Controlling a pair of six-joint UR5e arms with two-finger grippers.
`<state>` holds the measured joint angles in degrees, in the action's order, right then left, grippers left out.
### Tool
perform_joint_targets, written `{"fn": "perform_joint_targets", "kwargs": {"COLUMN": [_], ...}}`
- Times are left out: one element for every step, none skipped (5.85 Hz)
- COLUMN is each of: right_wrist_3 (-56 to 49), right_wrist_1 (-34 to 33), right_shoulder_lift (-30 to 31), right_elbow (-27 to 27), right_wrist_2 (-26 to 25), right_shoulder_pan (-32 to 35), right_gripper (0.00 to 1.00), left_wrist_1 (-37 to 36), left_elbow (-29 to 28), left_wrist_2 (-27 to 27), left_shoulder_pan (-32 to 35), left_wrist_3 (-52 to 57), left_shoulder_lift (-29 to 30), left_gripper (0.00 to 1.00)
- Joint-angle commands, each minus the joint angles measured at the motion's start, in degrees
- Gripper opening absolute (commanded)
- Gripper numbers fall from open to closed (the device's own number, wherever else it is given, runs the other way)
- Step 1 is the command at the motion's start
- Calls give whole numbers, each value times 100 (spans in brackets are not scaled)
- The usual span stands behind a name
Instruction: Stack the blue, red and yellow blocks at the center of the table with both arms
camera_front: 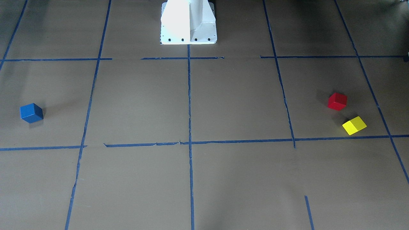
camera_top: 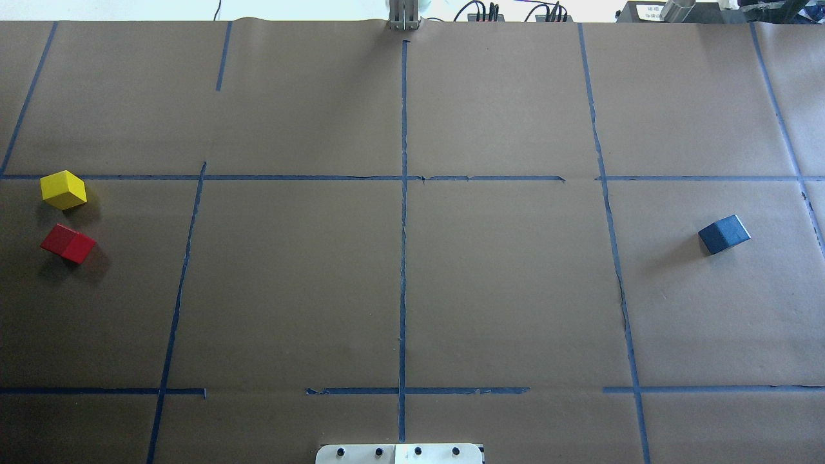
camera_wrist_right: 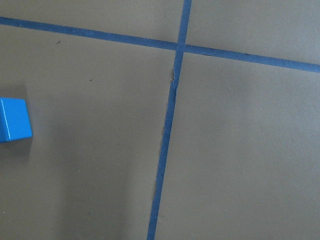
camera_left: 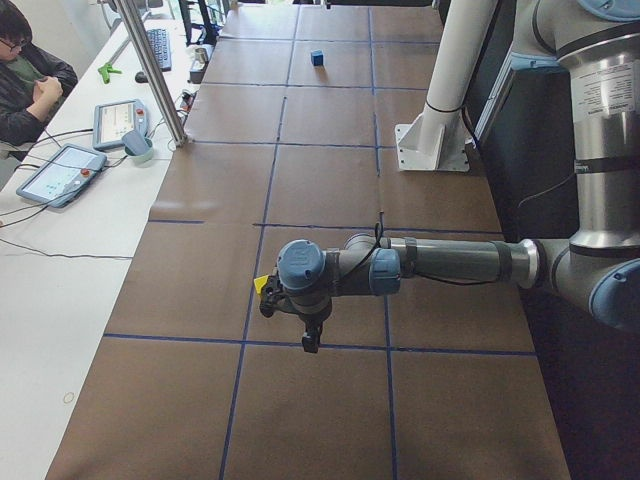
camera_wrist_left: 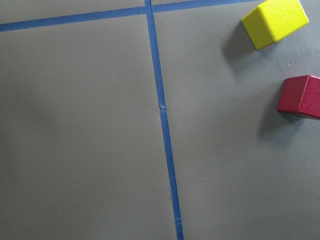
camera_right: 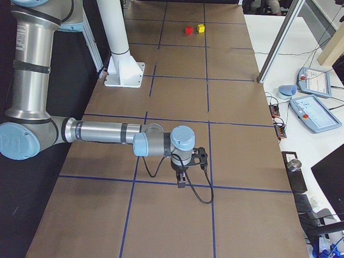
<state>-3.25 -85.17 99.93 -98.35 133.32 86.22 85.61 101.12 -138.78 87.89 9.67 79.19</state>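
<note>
The blue block [camera_front: 31, 113] sits alone on the robot's right side of the table [camera_top: 724, 234], at the left edge of the right wrist view [camera_wrist_right: 14, 120]. The red block [camera_front: 337, 101] and the yellow block [camera_front: 354, 125] sit close together but apart on the robot's left side [camera_top: 67, 243] [camera_top: 63, 189], also in the left wrist view [camera_wrist_left: 301, 96] [camera_wrist_left: 275, 21]. My left gripper [camera_left: 311, 343] hangs above the table near the yellow block. My right gripper [camera_right: 181, 183] hangs over the table's right end. I cannot tell whether either is open or shut.
Blue tape lines [camera_top: 403, 258] divide the brown paper table into squares. The white robot base [camera_front: 188, 22] stands at the table's near middle edge. An operator [camera_left: 25, 75], tablets [camera_left: 60, 172] and a metal post [camera_left: 155, 70] are along the far side.
</note>
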Motion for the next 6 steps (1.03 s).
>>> {"fn": "perform_joint_targets", "kwargs": {"right_wrist_3": [0,0,0,9,35,836], "right_wrist_1": [0,9,61,514,1119,1194], "right_shoulder_lift": [0,-52,-192,-254,-281,-455], "right_elbow": [-9,-44,-244,-359,-343,-334], "right_wrist_2": [1,1,10,79,89,80], "right_shoulder_pan": [0,-35,-435,-709,-1182,-1491], "right_gripper": [100,100,100,100,100,100], "left_wrist_1": [17,0,0,0,-9,-9], "left_elbow": [5,-48,-48,-48,-48,-48], "left_wrist_2": [9,0,0,0,0,0], "left_shoulder_pan": [0,0,0,0,0,0], "left_wrist_3": [17,-9,-9,-9,-9,-9], "left_shoulder_lift": [0,9,9,9,9,9], "left_gripper": [100,100,100,100,100,100]}}
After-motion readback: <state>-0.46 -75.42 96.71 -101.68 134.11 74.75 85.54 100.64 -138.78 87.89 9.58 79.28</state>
